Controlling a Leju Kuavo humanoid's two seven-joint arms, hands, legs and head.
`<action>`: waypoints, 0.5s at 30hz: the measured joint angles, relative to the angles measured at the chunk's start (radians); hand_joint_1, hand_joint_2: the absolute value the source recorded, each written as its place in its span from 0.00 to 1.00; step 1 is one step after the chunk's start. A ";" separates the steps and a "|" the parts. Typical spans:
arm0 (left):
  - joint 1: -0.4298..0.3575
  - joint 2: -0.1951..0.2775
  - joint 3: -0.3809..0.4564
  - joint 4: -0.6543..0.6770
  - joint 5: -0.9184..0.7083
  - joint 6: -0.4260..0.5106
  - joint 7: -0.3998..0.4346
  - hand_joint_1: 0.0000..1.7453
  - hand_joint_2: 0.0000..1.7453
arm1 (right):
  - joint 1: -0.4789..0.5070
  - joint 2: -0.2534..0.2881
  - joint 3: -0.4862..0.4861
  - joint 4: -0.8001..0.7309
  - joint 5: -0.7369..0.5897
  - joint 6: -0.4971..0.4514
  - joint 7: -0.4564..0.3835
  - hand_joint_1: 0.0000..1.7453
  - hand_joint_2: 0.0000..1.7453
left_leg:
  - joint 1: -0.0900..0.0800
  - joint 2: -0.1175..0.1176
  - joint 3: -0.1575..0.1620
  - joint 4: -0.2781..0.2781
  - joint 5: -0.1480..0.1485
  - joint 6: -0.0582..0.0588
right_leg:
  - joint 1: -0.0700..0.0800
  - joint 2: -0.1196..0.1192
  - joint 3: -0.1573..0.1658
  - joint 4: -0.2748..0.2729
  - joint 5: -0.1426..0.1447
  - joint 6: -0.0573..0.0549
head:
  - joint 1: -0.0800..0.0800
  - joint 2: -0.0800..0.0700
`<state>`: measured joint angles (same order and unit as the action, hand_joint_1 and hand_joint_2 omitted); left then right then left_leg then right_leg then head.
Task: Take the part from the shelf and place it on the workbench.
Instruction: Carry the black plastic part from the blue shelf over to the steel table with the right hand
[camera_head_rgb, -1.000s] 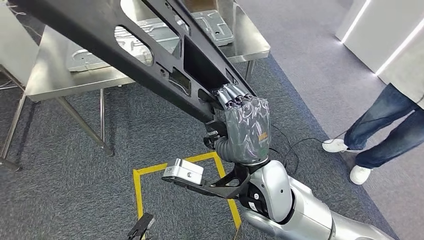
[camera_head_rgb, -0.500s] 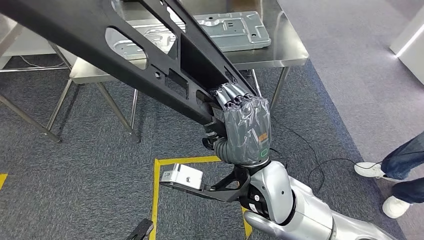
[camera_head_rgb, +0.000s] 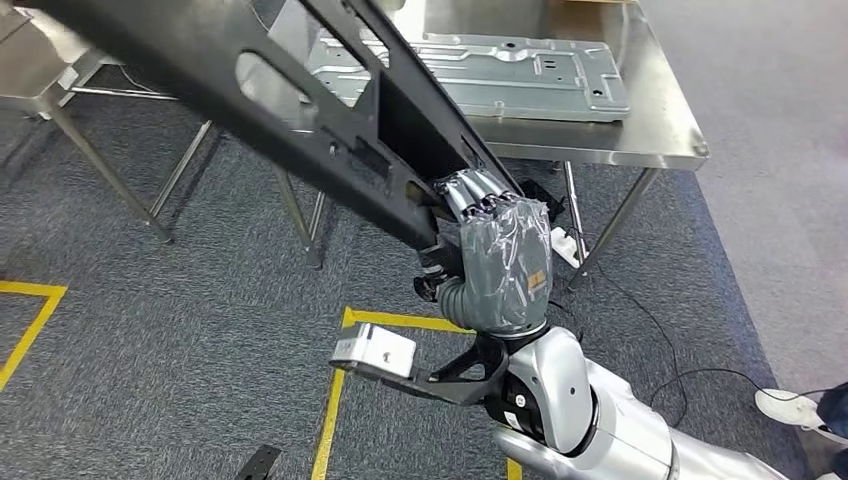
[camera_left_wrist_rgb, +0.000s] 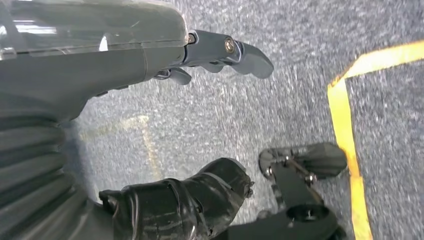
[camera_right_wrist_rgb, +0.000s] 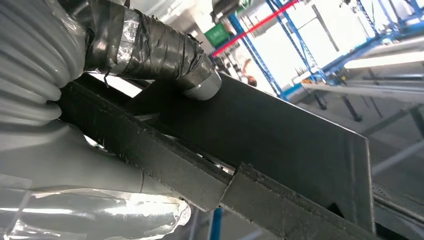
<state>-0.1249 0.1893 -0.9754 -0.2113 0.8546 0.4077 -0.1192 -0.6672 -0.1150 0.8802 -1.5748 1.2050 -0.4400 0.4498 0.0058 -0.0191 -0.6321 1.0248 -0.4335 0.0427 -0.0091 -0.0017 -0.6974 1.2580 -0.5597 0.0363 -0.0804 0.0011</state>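
Desk (camera_head_rgb: 655, 140): steel, ahead of the robot, a grey stamped metal plate (camera_head_rgb: 480, 75) lying flat on it. Part (camera_head_rgb: 300, 130): long black frame with cut-outs, held in the air, slanting up and to the left, above the carpet and in front of the desk. Right hand (camera_head_rgb: 495, 260): raised, fingers (camera_head_rgb: 475, 195) wrapped over the part's lower end, gripping it. Left hand (camera_left_wrist_rgb: 150, 60): hangs over the carpet, fingers apart, holding nothing.
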 joint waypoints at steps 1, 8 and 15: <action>0.000 0.000 0.000 0.000 0.002 -0.009 -0.005 0.00 1.00 | 0.000 -0.001 -0.003 0.000 -0.015 -0.003 0.006 1.00 1.00 | 0.000 -0.006 0.003 0.001 -0.002 -0.001 | 0.000 0.001 0.025 -0.065 0.042 -0.005 | 0.000 0.000; 0.002 -0.005 0.001 0.000 0.010 -0.022 -0.038 0.00 1.00 | -0.007 -0.007 -0.033 0.000 -0.125 -0.042 0.039 1.00 1.00 | -0.003 -0.012 -0.001 0.008 -0.013 -0.035 | 0.001 0.011 0.101 -0.242 0.110 -0.035 | -0.003 0.000; 0.001 -0.006 0.002 0.000 0.000 -0.025 -0.038 0.00 1.00 | -0.010 -0.022 -0.055 -0.003 -0.062 -0.085 0.047 1.00 1.00 | 0.010 0.012 -0.118 0.238 -0.088 -0.061 | -0.004 0.002 0.114 -0.246 0.102 -0.046 | -0.007 0.000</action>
<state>-0.1235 0.1835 -0.9735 -0.2113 0.8546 0.3823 -0.1572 -0.6767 -0.1368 0.8249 -1.5775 1.1430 -0.5254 0.4968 0.0154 -0.0070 -0.7501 1.2626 -0.5218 -0.0182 -0.0127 0.0002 -0.5829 1.0122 -0.4573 -0.0097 -0.0877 0.0011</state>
